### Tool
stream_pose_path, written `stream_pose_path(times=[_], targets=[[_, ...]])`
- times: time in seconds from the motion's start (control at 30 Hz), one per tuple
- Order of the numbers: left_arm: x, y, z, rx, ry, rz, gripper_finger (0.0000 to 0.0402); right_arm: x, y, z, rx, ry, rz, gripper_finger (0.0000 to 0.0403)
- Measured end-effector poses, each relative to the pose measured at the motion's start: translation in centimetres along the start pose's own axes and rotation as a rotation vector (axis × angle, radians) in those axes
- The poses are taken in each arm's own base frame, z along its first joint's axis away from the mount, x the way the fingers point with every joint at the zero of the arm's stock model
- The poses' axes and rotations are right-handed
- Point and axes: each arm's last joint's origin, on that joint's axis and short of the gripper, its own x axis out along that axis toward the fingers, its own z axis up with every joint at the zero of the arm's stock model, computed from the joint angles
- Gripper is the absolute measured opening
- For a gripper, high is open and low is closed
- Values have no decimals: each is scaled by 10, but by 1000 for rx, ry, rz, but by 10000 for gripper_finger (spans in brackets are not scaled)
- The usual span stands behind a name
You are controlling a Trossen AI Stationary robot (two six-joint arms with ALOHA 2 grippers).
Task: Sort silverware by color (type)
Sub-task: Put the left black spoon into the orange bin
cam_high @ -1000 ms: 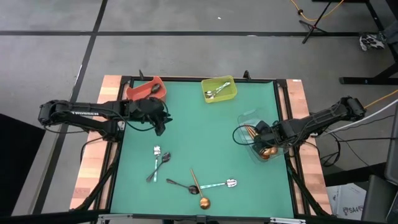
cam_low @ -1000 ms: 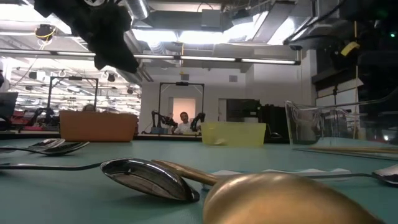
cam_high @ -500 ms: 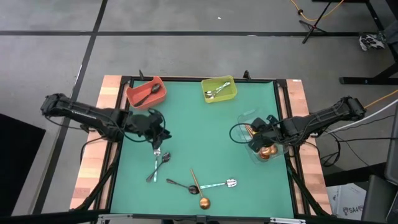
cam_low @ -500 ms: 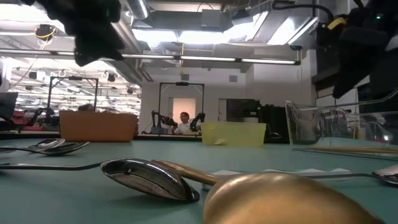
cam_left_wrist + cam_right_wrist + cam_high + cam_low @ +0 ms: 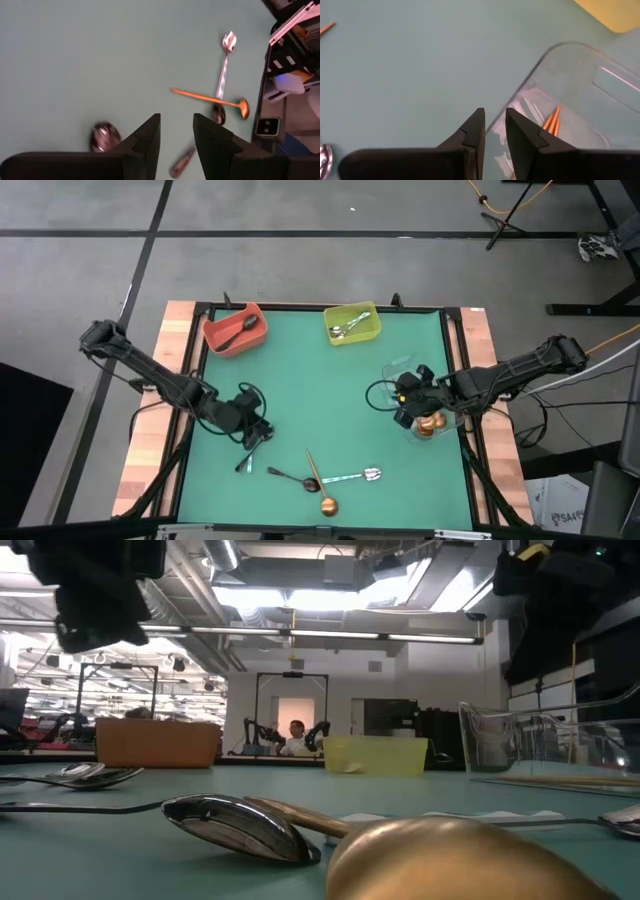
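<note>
So nearest the front edge of the green table there's a copper-gold spoon with its round bowl toward the edge, lying across a black spoon, and a shiny silver spoon sits just beside them with its bowl pointing right; in the low view the gold bowl fills the foreground with the dark bowl touching it from behind

A bit further back on the left, the left gripper is still well above two more loose spoons; its jaws are spread with nothing between them, and the wrist view shows one spoon bowl right next to a fingertip, but not touching

Over on the right, the right gripper hangs over the left rim of the clear bin; jaws are a narrow gap apart and not pinching anything; the bin has copper-gold spoons lying inside

At the far edge, the red bin holds a black one; the yellow-green bin has silver pieces in it
</note>
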Motion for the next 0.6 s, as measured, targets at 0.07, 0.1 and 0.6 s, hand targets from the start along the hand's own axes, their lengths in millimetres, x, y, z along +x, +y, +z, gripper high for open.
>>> stream_pose_path(times=[0.07, 0.1, 0.6], targets=[[5, -3, -6, -29, 26, -8, 110, 0, 1, 1, 1, -13, 11, 67], [7, -5, -10, -40, 41, -10, 110, 0, 2, 2, 4, -18, 15, 67], [21, -44, -19, -87, 228, 133, 110, 0, 2, 2, 6, -22, 18, 67]])
